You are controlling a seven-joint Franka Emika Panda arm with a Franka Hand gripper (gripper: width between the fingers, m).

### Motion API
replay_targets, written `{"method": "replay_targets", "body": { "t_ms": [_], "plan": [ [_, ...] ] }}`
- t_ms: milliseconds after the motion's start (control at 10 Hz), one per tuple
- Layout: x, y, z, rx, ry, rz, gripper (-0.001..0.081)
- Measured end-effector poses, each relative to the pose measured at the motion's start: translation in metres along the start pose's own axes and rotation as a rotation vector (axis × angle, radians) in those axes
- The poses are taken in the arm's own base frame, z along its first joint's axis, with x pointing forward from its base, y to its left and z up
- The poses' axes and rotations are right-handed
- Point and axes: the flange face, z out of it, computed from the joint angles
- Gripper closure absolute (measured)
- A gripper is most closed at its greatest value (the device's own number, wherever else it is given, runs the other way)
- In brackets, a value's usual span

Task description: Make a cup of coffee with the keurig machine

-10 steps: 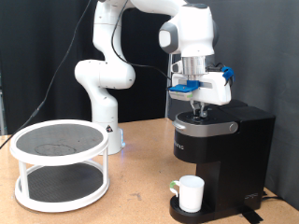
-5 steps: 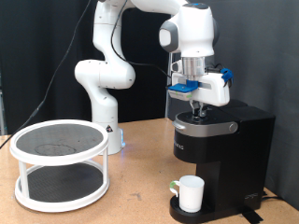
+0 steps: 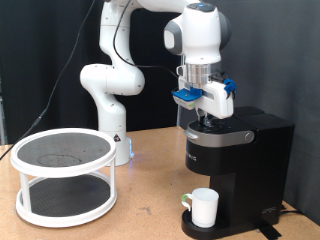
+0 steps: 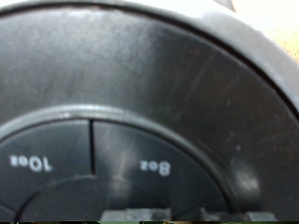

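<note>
The keurig machine [image 4: 149,84] top panel carries two upside-down button labels in the wrist view — "10oz" [image 4: 31,161] and "8oz" [image 4: 157,166].

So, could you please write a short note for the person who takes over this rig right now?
Tool: down at the top panel of the keurig machine, right above its size buttons; the wrist view shows the 8oz button and the 10oz button up close. It holds nothing. The fingers are shut.
Cup: upright on the machine's drip base, under the outlet.
Done: cup placed, lid down.
Left: no coffee visible in the cup; brewing is not seen.
Round two-level rack stands at the exterior view's left.
</note>
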Motion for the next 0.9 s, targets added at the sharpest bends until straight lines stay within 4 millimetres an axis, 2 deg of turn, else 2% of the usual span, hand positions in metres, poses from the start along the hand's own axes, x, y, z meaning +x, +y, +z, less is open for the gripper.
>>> {"method": "replay_targets", "body": {
  "t_ms": [400,900],
  "plan": [
    [0.000,-0.014,-0.001,-0.036,-0.008,0.022,0.0806],
    [-0.011,-0.004,0.000,-0.030,-0.007,-0.061,0.0806]
  ]
}}
